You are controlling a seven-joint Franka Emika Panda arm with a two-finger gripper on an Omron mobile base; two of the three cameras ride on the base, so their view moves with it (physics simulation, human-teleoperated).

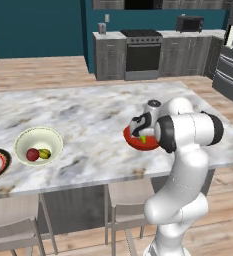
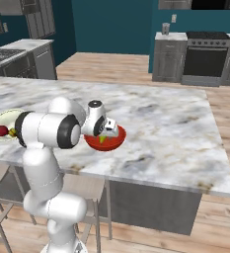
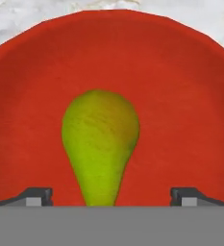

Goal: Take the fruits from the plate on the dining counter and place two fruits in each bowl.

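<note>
Inside the red bowl (image 3: 180,96) lies the pear (image 3: 100,144), stem toward 6 o'clock, between the spread tips of the end effector (image 3: 111,196), which grips nothing. Lifting carelessly could clip the rim and shove the bowl along the bench (image 1: 88,115). No writing is legible.

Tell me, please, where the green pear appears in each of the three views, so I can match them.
Left base view: green pear, a sliver in the red bowl beside the wrist.
Right base view: a sliver in the bowl, under the hand.
Hand view: centre, between the open gripper's tips.
Shared landmark: the red bowl.
</note>
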